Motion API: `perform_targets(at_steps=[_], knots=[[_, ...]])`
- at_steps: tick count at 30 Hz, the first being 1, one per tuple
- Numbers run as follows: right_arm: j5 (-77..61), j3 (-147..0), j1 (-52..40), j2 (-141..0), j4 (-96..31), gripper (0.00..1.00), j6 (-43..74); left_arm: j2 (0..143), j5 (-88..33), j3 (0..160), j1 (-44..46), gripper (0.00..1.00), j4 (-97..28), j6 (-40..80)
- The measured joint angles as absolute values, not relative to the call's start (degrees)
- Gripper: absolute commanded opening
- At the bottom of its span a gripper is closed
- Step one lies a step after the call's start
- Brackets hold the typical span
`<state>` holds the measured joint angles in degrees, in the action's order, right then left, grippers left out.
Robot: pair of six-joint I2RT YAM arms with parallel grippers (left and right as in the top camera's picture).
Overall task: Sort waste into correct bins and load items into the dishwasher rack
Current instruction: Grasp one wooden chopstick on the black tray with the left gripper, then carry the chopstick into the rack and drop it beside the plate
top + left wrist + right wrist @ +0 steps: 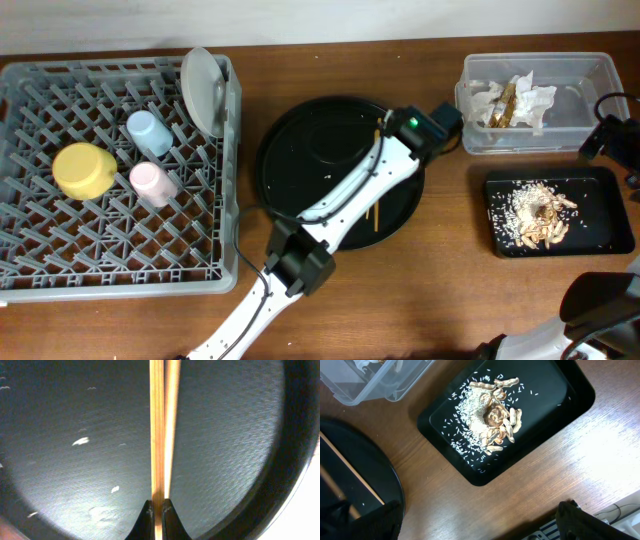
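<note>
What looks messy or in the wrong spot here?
Nothing is spilled or broken. A few white rice grains are left on the round black tray, and the chopsticks are there too, only one pinched by the left gripper, not in the rack yet.

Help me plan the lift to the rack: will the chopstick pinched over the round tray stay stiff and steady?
Likely stiff and light: the chopsticks look straight, thin and wooden. Pinched near the middle by the left gripper, the one held may pivot.
</note>
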<state>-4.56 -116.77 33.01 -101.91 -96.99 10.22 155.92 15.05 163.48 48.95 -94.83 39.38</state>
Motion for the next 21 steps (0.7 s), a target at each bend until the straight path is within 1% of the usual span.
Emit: perform_targets(at_steps=[2, 6, 10, 11, 13, 16, 19, 21], knots=[[-4.6, -116.8, 33.0, -101.9, -97.0, 0.98, 10.3, 155.9, 10.2, 166.8, 45.9, 0.01, -96.5, 34.2], [-4.6, -116.8, 33.0, -101.9, -97.0, 0.98, 10.2, 155.7, 2.7, 166.8, 38.6, 0.01, -96.6, 28.5], [-4.6, -116.8, 33.0, -101.9, -97.0, 0.98, 10.3, 151.4, -4.0, 165.8, 27.2, 0.01, -96.6, 24.4], [-4.6, -116.8, 33.0, -101.9, -96.9, 0.99, 10.2, 149.1, -4.4, 163.2, 25.8, 0.01, -96.2, 23.7], [-4.6, -116.8, 33.0, -101.9, -96.9, 0.99, 10.2, 140.3, -4.9, 152.4, 22.6, 0.01, -96.4, 22.7], [-4.6, -116.8, 33.0, -101.9, -97.0, 0.98, 10.2, 124.4, -1.7, 131.7, 18.1, 0.01, -96.9, 22.0], [-4.6, -116.8, 33.0, -101.9, -97.0, 0.98, 10.3, 115.1, 1.1, 120.9, 12.8, 0.01, -95.2, 22.0], [-4.6, -116.8, 33.0, -101.9, -97.0, 0.98, 10.2, 111.5, 2.2, 115.5, 4.1, 0.01, -94.2, 21.6]])
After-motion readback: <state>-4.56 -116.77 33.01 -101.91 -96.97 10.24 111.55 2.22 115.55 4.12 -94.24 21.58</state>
